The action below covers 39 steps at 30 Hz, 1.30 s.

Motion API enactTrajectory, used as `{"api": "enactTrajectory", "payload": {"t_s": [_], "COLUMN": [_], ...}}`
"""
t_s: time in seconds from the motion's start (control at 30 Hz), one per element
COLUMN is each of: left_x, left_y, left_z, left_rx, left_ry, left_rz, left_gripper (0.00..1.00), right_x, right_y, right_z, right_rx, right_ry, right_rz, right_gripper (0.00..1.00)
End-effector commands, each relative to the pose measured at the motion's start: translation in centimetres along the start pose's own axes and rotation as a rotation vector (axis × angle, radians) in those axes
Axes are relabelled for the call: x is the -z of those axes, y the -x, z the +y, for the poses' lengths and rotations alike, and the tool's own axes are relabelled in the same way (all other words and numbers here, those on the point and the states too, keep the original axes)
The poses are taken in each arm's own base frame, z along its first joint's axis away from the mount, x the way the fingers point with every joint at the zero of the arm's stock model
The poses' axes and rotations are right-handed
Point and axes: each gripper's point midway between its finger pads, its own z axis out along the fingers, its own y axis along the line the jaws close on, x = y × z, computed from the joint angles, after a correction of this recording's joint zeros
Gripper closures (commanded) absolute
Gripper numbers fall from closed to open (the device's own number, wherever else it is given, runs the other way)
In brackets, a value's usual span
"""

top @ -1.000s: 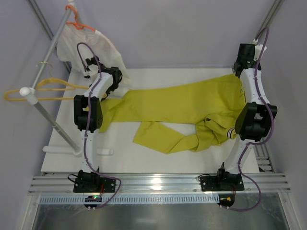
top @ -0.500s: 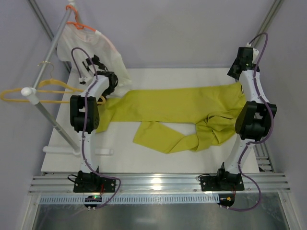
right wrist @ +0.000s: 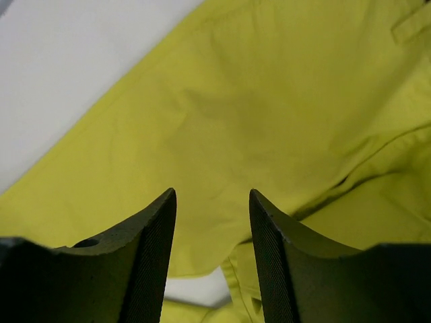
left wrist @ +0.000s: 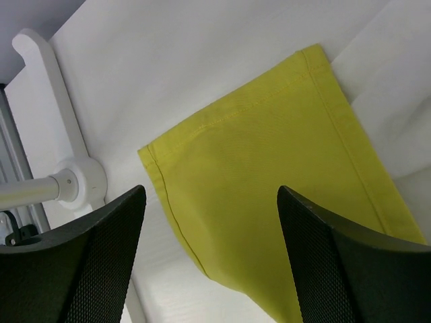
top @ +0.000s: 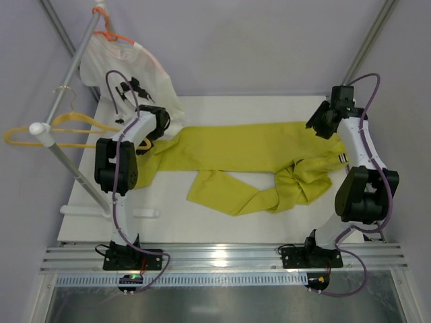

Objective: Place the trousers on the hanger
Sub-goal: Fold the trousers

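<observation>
Top view. The trousers (top: 242,145) lie on the table (top: 202,219) with their long axis running 9 to 3 o'clock. One leg is straight with its cuff at the 9 o'clock end. The waist is bunched at the 3 o'clock end, and the other leg is folded back toward 6 o'clock.

My left gripper (left wrist: 210,202) hangs over the cuff end, jaws spread wide and empty. The hemmed edge shows in the gap below them. My right gripper (right wrist: 210,202) hangs over the waist end, jaws parted and holding nothing, with plain cloth underneath. I cannot tell from these angles whether either pair of fingers brushes the cloth; probably not.

The hanger (top: 79,116) is on the rack (top: 37,129), at 9 o'clock from the cuff and near it.

Judgement: my left arm is nearer to both cuff and hanger, so the cuff end should lead toward 9 o'clock. Nothing is gripped yet.
</observation>
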Motion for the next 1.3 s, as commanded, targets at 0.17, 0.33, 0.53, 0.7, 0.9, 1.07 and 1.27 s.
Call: {"api": "enactTrajectory", "payload": {"t_s": [0.17, 0.33, 0.53, 0.7, 0.9, 1.07, 1.27], "left_x": [5.4, 7.9, 9.7, 13.4, 15.0, 13.4, 14.7], "left_y": [-1.7, -4.8, -6.6, -7.6, -10.4, -11.8, -12.1], "left_z": [-2.3, -2.9, -2.8, -3.2, -3.9, -2.9, -2.8], "left_rx": [-0.169, -0.297, -0.368, -0.405, -0.492, -0.495, -0.492], "left_ry": [-0.201, -0.269, -0.281, -0.4, -0.475, -0.473, -0.63], "left_rz": [-0.014, -0.033, -0.06, -0.094, -0.07, -0.078, -0.063], "left_gripper": [0.2, 0.19, 0.18, 0.18, 0.19, 0.2, 0.21], "right_x": [0.2, -0.2, -0.1, -0.8, -3.4, -4.2, -5.0], "right_y": [-5.1, -6.7, -9.8, -12.7, -14.4, -13.9, -13.3], "right_z": [-0.8, -1.3, -0.9, 0.6, 0.3, -2.3, -5.2], "right_rx": [-0.046, -0.02, -0.107, -0.165, -0.141, -0.089, -0.082], "right_ry": [0.044, 0.054, 0.081, 0.095, 0.055, -0.056, -0.153], "right_rz": [0.097, 0.134, 0.174, 0.235, 0.258, 0.206, 0.175], "right_gripper": [0.49, 0.49, 0.49, 0.48, 0.47, 0.72, 0.96]}}
